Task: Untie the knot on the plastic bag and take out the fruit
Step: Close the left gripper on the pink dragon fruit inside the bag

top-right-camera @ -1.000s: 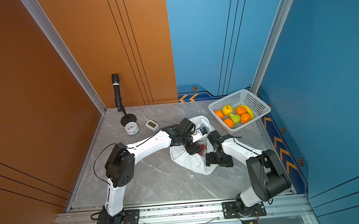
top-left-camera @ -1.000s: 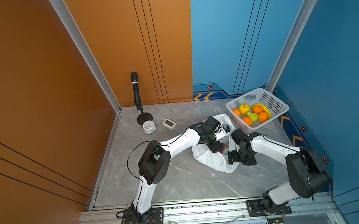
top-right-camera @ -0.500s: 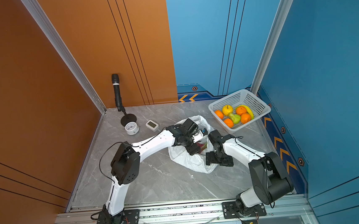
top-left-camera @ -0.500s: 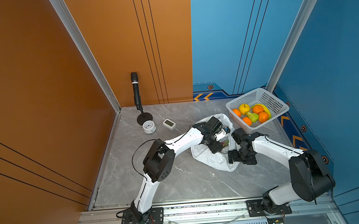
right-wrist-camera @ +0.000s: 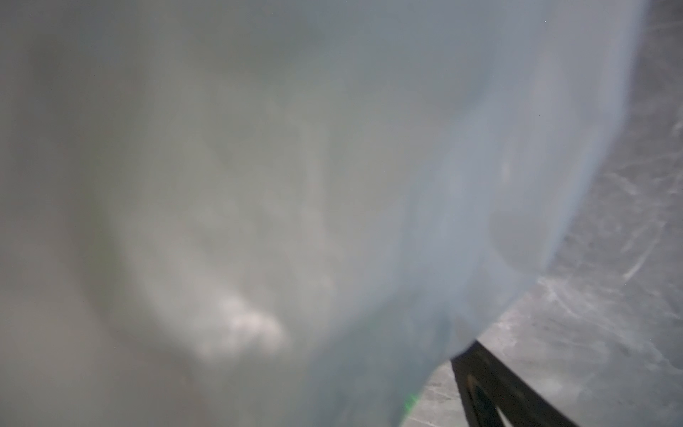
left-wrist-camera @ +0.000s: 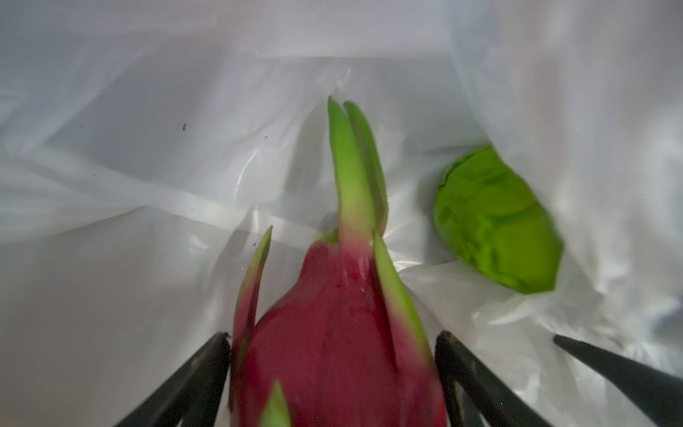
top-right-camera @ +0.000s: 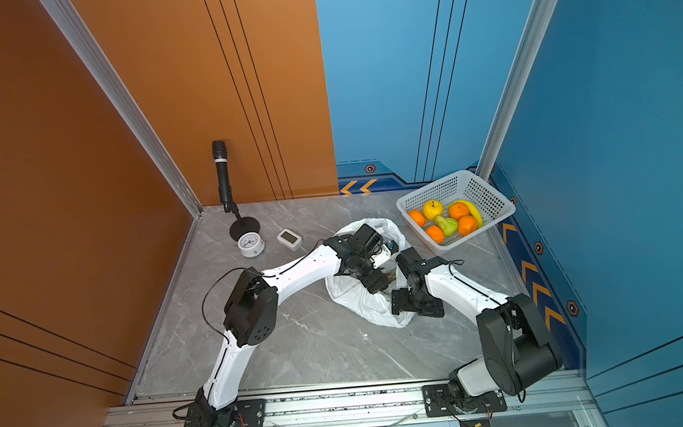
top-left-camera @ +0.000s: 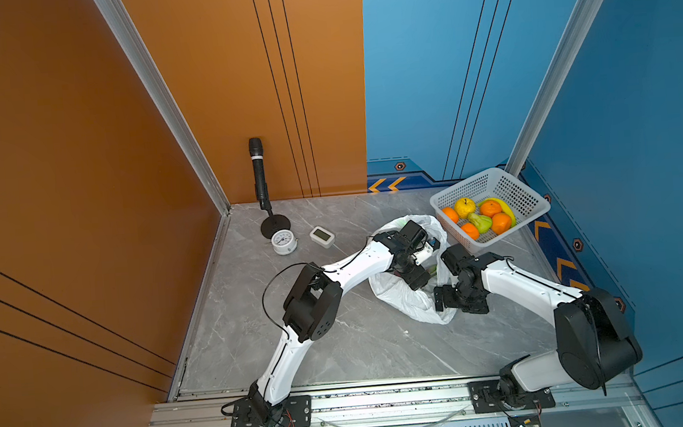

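While a microphone point(top-left-camera: 257, 169), a round dial point(top-left-camera: 283, 241) and a small white display point(top-left-camera: 322, 236) stand unused at the left of the grey table point(top-left-camera: 342, 348), the left arm reaches deep into the plastic bag point(top-left-camera: 396, 297). The bag lies slumped at mid-table with its mouth gaping and no knot to be seen, so the untying appears done.

Inside, the left wrist view shows the left gripper point(left-wrist-camera: 332, 344) with jaws spread wide to either flank of a pink-and-green dragon fruit point(left-wrist-camera: 325, 295). The fingers sit close against its skin with no squeeze evident, and the fruit lies on the bag's floor, not yet lifted. Near it, a green fruit point(left-wrist-camera: 495, 222) rests against a fold of film.

To the right, the right gripper point(top-left-camera: 440, 298) sits low at the bag's near edge, touching it. Its wrist view is mostly blurred white film with one dark finger point(right-wrist-camera: 480, 369) showing outside it. The jaws stand wide, clamped on nothing that can be made out.

Farther right, the white basket point(top-left-camera: 475, 181) by the blue wall already holds four oranges point(top-left-camera: 501, 223), a yellow fruit point(top-left-camera: 465, 207), a green pear point(top-left-camera: 481, 222) and a banana point(top-left-camera: 505, 206). By that count the job looks well past halfway. At least two fruits are left in the bag, and the dragon fruit seems next out.
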Available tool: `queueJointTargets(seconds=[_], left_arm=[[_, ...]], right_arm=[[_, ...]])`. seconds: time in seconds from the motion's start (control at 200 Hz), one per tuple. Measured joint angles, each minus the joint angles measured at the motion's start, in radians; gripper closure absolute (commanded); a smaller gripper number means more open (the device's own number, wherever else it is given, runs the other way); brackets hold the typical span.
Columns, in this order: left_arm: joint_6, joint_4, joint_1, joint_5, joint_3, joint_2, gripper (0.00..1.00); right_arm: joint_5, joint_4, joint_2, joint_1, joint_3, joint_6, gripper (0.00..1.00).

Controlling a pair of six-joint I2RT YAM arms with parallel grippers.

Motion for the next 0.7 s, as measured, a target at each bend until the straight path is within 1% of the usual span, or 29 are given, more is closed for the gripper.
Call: queueJointTargets(seconds=[0.18,0.195,0.245,0.4,0.501,0.701], left_arm=[[-0.013,-0.046,0.006,-0.002,0.0,0.025,0.13],[-0.016,-0.047,0.006,-0.002,0.0,0.025,0.17],[-0.016,-0.051,0.006,-0.002,0.002,0.025,0.23],[-0.032,-0.064,0.007,-0.002,0.017,0.025,0.35],[-0.042,-0.06,0.007,-0.002,0.025,0.025,0.39],[-0.067,-0.027,0.011,0.009,0.012,0.008,0.45]], right_arm=[[0.0,0.0,0.0,0.0,0.001,0.0,0.01],[0.0,0.0,0.0,0.0,0.002,0.0,0.01],[0.0,-0.001,0.0,0.0,0.002,0.0,0.01],[0.0,-0.011,-0.006,0.0,0.023,0.0,0.0],[-0.004,-0.015,-0.027,-0.006,0.045,0.001,0.0],[-0.023,-0.018,-0.071,-0.047,0.101,0.019,0.0]])
